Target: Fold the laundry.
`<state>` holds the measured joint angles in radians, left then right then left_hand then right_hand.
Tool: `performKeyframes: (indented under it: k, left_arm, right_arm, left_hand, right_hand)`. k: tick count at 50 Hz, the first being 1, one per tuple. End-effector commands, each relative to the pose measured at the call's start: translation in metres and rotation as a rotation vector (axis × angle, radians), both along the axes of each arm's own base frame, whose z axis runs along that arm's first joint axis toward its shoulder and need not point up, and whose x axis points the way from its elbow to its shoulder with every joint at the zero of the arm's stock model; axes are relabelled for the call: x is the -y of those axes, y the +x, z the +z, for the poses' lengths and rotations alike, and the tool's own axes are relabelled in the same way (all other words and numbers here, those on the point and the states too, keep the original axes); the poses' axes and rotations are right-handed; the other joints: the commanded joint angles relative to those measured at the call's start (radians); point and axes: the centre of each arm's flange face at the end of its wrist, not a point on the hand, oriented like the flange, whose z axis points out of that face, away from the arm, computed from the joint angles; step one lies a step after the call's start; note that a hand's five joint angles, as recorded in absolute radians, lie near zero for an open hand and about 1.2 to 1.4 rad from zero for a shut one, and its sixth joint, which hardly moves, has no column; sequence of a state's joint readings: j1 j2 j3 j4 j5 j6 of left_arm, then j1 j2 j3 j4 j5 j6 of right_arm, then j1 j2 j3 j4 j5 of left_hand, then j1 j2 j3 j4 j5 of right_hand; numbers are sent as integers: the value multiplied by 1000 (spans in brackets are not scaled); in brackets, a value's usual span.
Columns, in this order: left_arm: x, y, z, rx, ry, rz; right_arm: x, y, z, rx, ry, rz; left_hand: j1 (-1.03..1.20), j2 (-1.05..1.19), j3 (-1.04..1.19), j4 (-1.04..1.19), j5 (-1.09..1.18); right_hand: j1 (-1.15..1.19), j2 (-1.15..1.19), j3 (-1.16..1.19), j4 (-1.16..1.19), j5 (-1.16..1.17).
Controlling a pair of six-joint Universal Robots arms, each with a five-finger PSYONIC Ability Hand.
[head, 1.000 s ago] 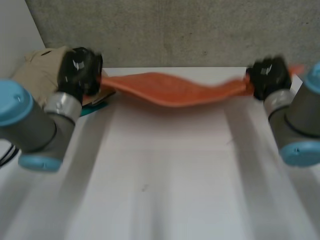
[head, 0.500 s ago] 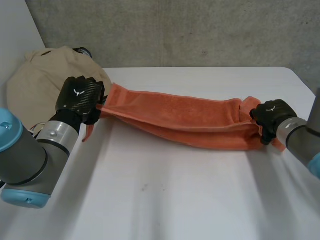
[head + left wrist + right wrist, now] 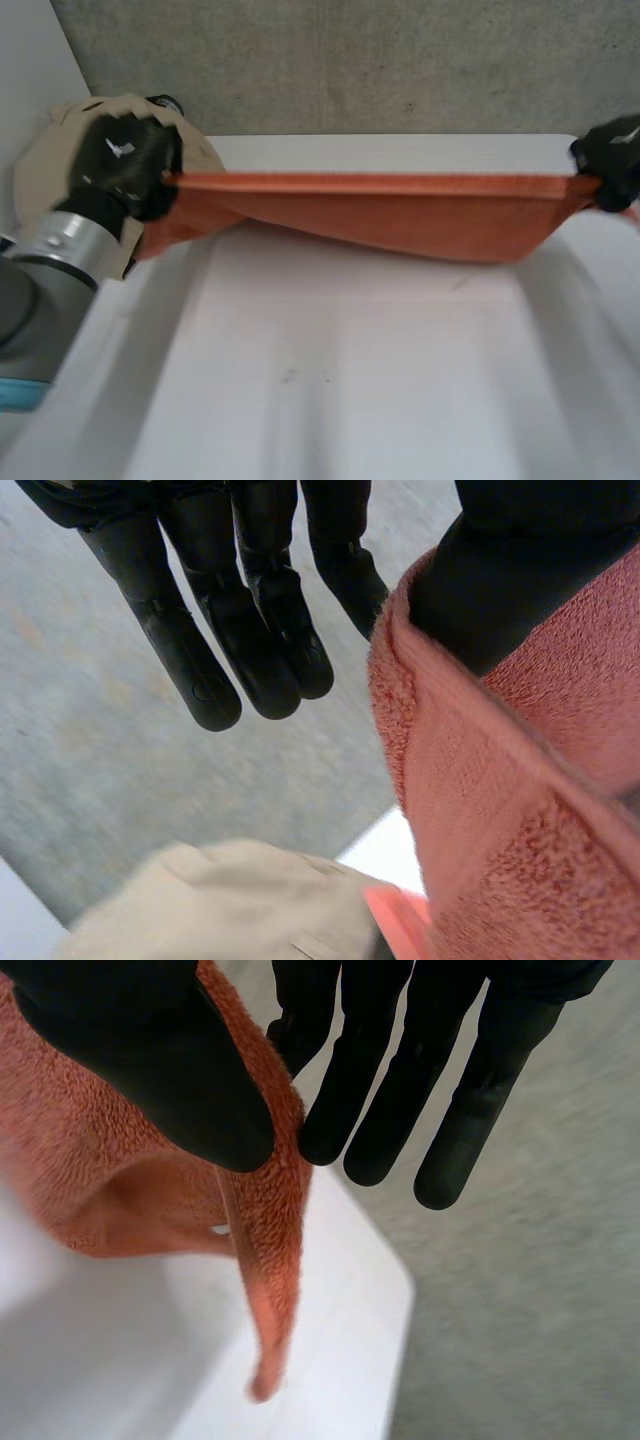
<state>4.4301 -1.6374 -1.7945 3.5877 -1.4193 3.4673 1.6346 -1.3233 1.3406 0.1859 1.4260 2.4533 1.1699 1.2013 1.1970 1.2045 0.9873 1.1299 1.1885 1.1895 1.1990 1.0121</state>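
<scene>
- White surface (image 3: 350,380), concrete wall behind: orange towel (image 3: 400,210) hangs taut above it.
- Left hand (image 3: 120,165) and right hand (image 3: 612,150) each pinch one towel end, thumb against finger.
- Progress judged early: towel not yet laid down; beige pile (image 3: 50,170) untouched.

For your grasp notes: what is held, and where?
The orange towel, stretched between them: left hand pinches one end, right hand the other.

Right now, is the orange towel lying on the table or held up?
Held up. The orange towel is stretched between the left robot hand and right robot hand, its top edge straight, its middle sagging.
</scene>
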Motion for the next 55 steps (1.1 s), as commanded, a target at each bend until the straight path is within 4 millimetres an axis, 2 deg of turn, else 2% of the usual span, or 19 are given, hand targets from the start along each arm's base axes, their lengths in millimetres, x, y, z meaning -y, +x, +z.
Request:
performKeyframes:
  k: [1,5,8,11,15,19,22,26,28,32,33,35,37,40,42,45,47,54,55]
  left_arm:
    - [-18,12,62,-18,-97,-22]
    - [-27,9,70,2,-68,-86]
    - [-26,8,64,13,-37,-94]
    - [-13,6,38,32,49,-90]
    - [15,1,-15,96,195,-85]
    - [43,-6,-45,184,222,-84]
    - [63,-16,-51,230,189,-92]
    - [98,-27,-45,238,104,-80]
    - [121,-33,-27,212,4,-68]
    - [150,-45,20,150,-250,-51]
    - [152,-48,32,131,-315,-49]
    - [155,-55,69,69,-512,-38]
    - [155,-58,89,15,-620,-30]
    - [153,-54,119,-114,-756,-5]
    - [152,-49,124,-164,-749,5]
    - [149,-48,122,-187,-696,4]
    - [147,-47,104,-172,-601,-2]
    - [133,-44,29,-88,-352,-4]
    - [130,-43,21,-80,-326,-2]
  right_arm:
    - [-41,-11,69,-38,-85,-6]
    - [-54,-12,74,-74,-58,-2]
    - [-59,-12,61,-110,15,13]
    - [-59,-11,41,-136,89,24]
    - [-45,-9,10,-148,194,36]
    - [-21,-8,-20,-141,267,35]
    - [3,-5,-30,-133,231,16]
    - [38,3,-27,-112,87,-46]
    - [52,7,-18,-96,2,-76]
    - [83,20,25,-1,-305,-124]
    - [91,23,48,53,-452,-138]
    - [96,23,68,107,-587,-152]
    - [94,24,99,164,-768,-159]
    - [86,30,123,208,-884,-141]
    - [82,36,124,217,-887,-124]
    - [78,45,122,220,-872,-103]
    - [77,47,117,215,-850,-94]
    - [80,49,63,156,-671,-43]
    - [79,50,47,141,-615,-21]
  left_hand:
    - [226,195,199,192,234]
    - [226,195,199,192,234]
    - [226,195,199,192,234]
    - [226,195,199,192,234]
    - [226,195,199,192,234]
    - [226,195,199,192,234]
    - [226,195,199,192,234]
    - [226,195,199,192,234]
    - [226,195,199,192,234]
    - [226,195,199,192,234]
    - [226,195,199,192,234]
    - [226,195,199,192,234]
    - [226,195,199,192,234]
    - [226,195,199,192,234]
    - [226,195,199,192,234]
    - [226,195,199,192,234]
    - [226,195,199,192,234]
    - [226,195,199,192,234]
    - [226,195,199,192,234]
  right_hand:
    - [266,208,207,197,210]
    - [266,208,207,197,210]
    - [266,208,207,197,210]
    - [266,208,207,197,210]
    - [266,208,207,197,210]
    - [266,208,207,197,210]
    - [266,208,207,197,210]
    - [266,208,207,197,210]
    - [266,208,207,197,210]
    - [266,208,207,197,210]
    - [266,208,207,197,210]
    - [266,208,207,197,210]
    - [266,208,207,197,210]
    - [266,208,207,197,210]
    - [266,208,207,197,210]
    - [266,208,207,197,210]
    - [266,208,207,197,210]
    - [266,208,207,197,210]
    - [266,208,207,197,210]
